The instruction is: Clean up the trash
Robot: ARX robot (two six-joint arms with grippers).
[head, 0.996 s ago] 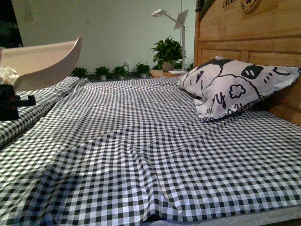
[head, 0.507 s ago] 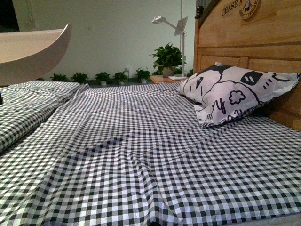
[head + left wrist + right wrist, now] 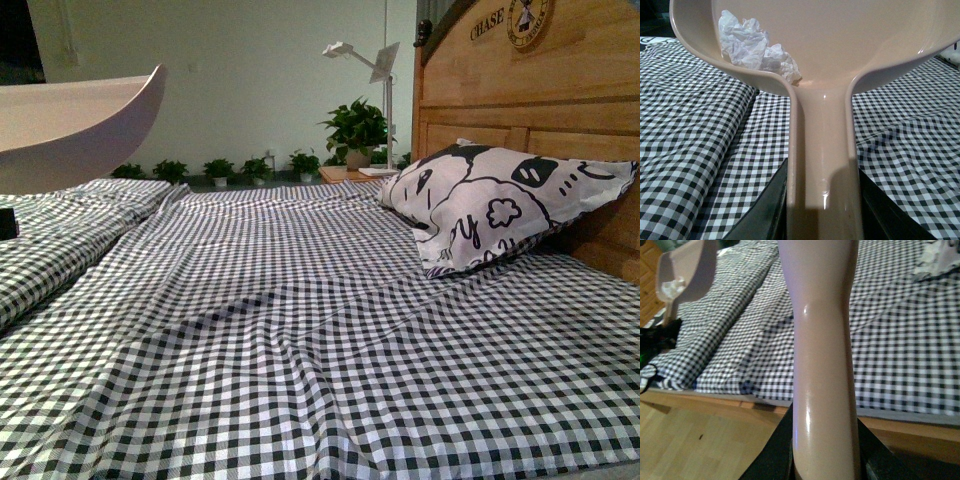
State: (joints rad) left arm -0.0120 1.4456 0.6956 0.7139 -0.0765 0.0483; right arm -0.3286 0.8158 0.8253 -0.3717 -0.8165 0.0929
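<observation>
The trash lies in the dustpan, lifted over the bed's left edge; left pincer clamps its handle. Right pincer clamps a second pink handle. Next: carry level, tip out.

The front view looked low across the gingham bed toward the headboard. Each wrist view looked close along a held handle. All shared the bedspread; the pink dustpan appeared in every view.

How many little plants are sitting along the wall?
About 6: five small potted plants in a row on the floor by the wall, one bigger plant on the bedside table. Others may be hidden.
</observation>
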